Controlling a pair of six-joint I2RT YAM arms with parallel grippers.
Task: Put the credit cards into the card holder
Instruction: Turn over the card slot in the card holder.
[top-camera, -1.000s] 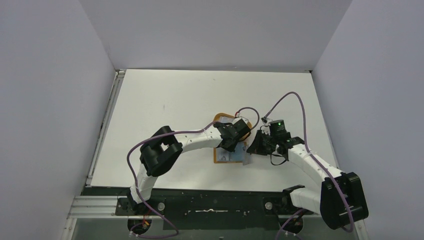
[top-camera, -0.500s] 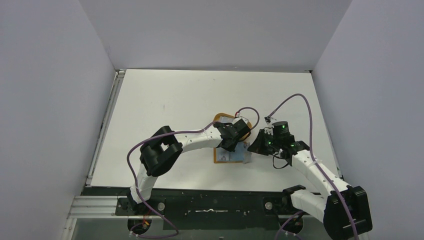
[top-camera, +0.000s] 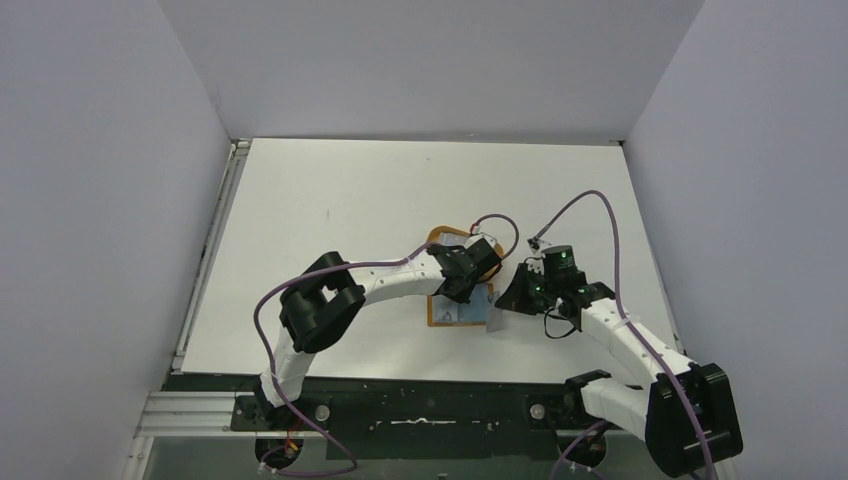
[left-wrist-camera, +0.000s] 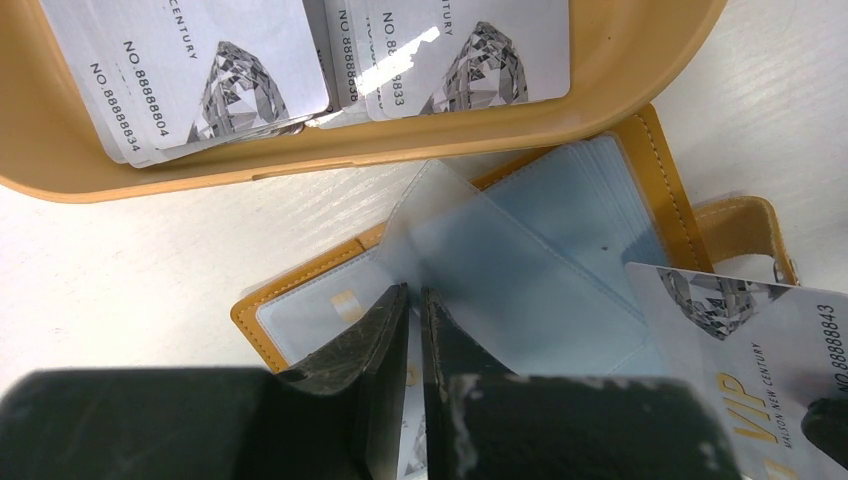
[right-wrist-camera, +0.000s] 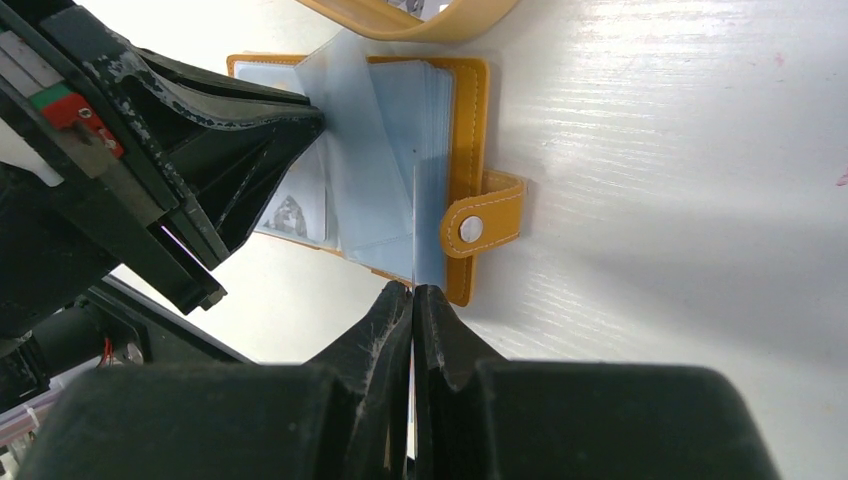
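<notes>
Now the holder (top-camera: 445, 312) lies open on the worktop (top-camera: 350, 200), toward its near edge and between the two arms, just beside the tan tray (top-camera: 445, 236) on the side nearer the arm bases. In the left wrist view the tray's rim comes right up to the holder's orange edge; whether they touch cannot be told. Loose cards (left-wrist-camera: 200, 70) lie overlapped inside the tray, printed with a diamond and rows of numbers.

The left fingers (left-wrist-camera: 400, 310) are closed narrow on a clear sleeve (left-wrist-camera: 470, 250) of the holder, pinching it near the fold and holding it raised off the stack of other sleeves. Under it, a pocket on the page by the left fingers holds one card with the same diamond print (right-wrist-camera: 295, 215).

The right fingers (right-wrist-camera: 405, 300) are pressed together on a single card (left-wrist-camera: 760, 370), gripping it by one end. That card sits at the holder's open side, tilted, its free end over the orange edge and close to the snap tab (right-wrist-camera: 480, 225), which curls back toward the holder with its stud up. From the right wrist the card is seen nearly edge-on, reaching from the fingertips toward the stacked sleeves. Whether its tip has entered a pocket cannot be told.
</notes>
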